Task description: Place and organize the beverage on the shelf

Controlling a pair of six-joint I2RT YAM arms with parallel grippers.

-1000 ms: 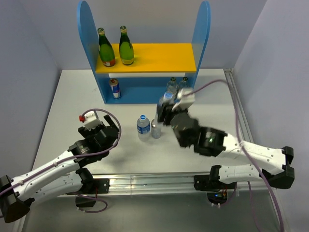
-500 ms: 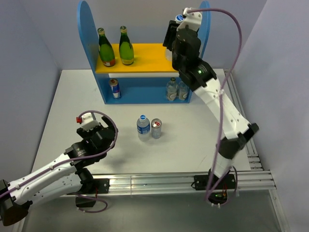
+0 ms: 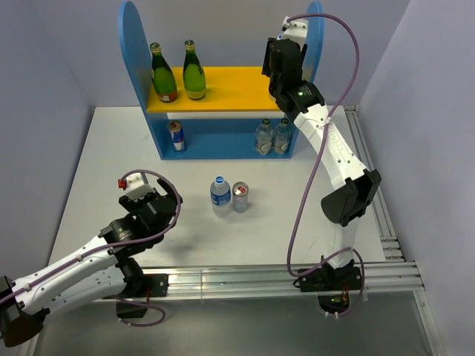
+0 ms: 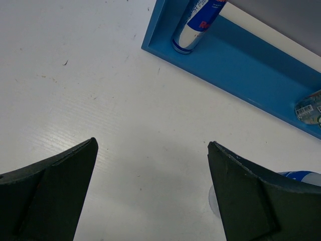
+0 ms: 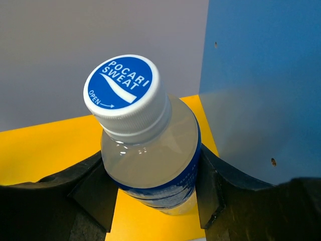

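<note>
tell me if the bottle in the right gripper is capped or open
Capped. In the right wrist view the blue cap sits on the neck of the water bottle, with no opening showing.

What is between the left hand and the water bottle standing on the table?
Nothing. The top view shows only bare table between the left hand and that water bottle.

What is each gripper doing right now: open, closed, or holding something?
Left gripper: open, holding nothing.
Right gripper: closed on a water bottle.
</note>
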